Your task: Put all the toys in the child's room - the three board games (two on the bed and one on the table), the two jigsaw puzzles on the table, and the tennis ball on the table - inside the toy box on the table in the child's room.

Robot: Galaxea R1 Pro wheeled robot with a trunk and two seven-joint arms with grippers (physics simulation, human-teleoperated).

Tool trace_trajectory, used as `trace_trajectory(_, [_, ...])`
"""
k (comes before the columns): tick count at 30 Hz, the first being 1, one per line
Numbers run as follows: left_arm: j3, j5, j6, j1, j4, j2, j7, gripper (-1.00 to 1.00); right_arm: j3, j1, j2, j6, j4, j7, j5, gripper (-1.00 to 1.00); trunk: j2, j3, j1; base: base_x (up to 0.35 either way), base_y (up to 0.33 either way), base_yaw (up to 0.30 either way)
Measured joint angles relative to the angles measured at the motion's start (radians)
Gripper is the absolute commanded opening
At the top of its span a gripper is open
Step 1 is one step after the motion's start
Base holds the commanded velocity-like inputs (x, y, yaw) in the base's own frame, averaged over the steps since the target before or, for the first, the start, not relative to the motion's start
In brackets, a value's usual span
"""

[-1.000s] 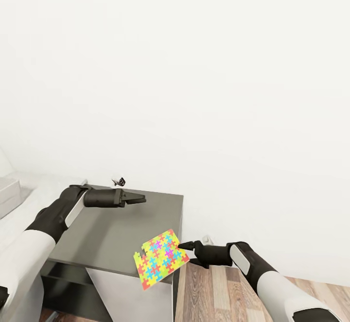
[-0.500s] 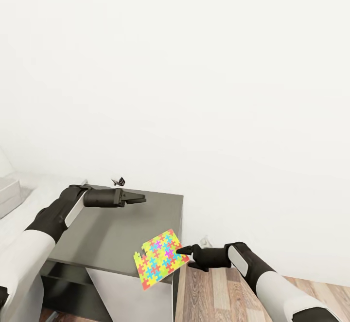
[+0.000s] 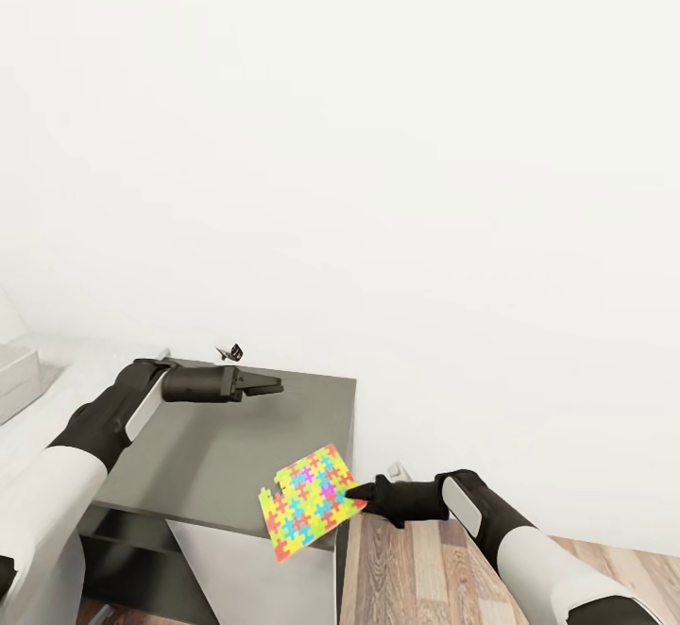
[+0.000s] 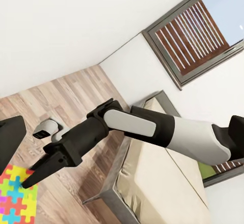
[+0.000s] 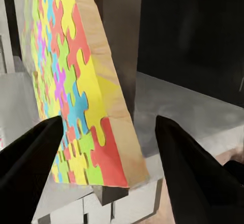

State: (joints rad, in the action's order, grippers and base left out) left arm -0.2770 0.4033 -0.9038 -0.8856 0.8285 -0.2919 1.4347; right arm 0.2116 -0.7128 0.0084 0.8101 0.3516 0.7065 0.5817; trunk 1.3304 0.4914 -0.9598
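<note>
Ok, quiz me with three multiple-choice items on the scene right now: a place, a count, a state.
1. Where is the jigsaw puzzle?
A. on the bed
B. overhanging the dark desk section's front corner
C. flat on the floor

2. How many puzzles show in the head view?
A. one
B. two
C. three

3. How is the right pincer?
A. shut, empty
B. clamped on the puzzle
C. open at the puzzle's edge

Answers: B, part juts past the corner; A, a single sheet; C, its fingers stand apart around the edge.
</note>
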Motion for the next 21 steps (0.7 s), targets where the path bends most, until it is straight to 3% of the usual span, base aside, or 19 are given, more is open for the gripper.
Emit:
trace_trajectory(5, [0.002,0.005,0.0,0.0,0.0,-0.005,0.002,1.0,0.001,0.0,0.0,-0.004,0.0,0.008,-0.01,-1.0,0.0,0.0,0.0,0.0,0.0,0.0])
trace_trajectory(21, [0.004,0.009,-0.024,0.0,0.0,-0.008,0.005,1.0,0.002,0.0,0.0,-0.003,0.002,0.015,-0.009,-1.0,-0.112,-0.05,0.061,0.0,0.0,0.0])
